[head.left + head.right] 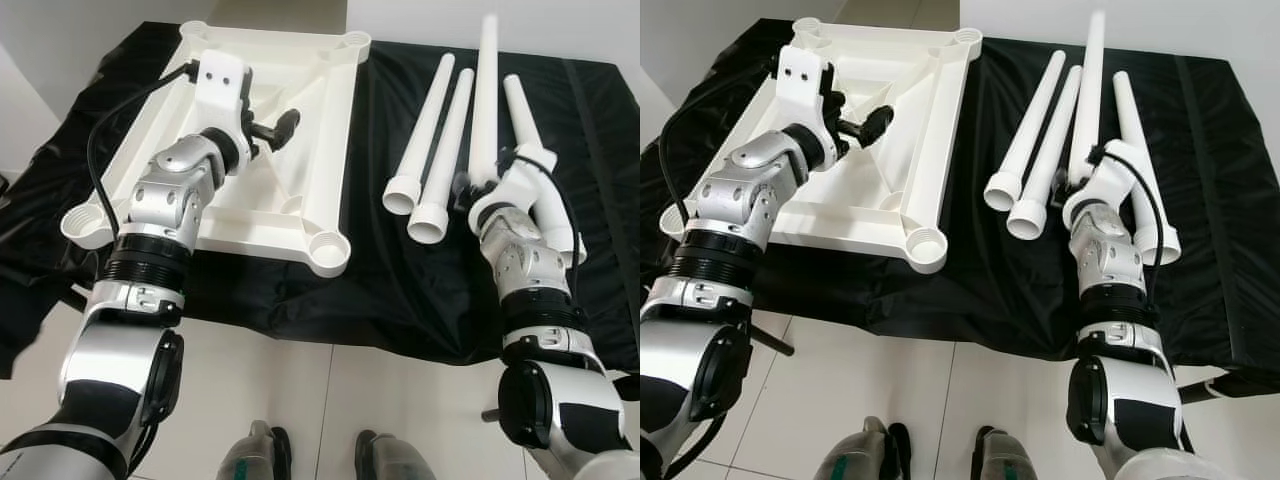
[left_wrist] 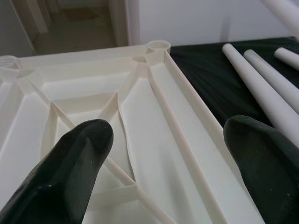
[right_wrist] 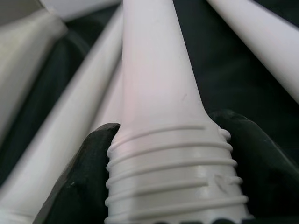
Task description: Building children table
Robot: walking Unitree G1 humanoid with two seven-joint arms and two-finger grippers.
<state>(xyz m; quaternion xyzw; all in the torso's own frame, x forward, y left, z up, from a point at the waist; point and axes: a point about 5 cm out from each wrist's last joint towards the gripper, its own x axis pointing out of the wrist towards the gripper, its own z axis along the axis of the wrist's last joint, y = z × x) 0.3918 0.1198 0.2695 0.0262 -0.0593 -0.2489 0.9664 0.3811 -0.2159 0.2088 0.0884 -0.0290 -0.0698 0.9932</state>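
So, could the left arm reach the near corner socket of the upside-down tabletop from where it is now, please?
Probably yes: the left gripper hangs open over the tabletop, holding nothing, and the near corner socket lies uncovered at the tabletop's near edge. The table legs lie off to the side.

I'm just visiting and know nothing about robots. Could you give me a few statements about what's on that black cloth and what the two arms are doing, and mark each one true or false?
1. The white tabletop lies upside down, its ribbed underside showing. True.
2. The right gripper is closed on the threaded end of a table leg. True.
3. The left gripper is clamped on a table leg. False: its fingers stand apart, holding nothing, above the tabletop's underside.
4. A leg is already screwed into a corner socket. False: the sockets in view hold no leg, and the three other legs lie on the black cloth.
5. The legs are to the robot's right of the tabletop. True.
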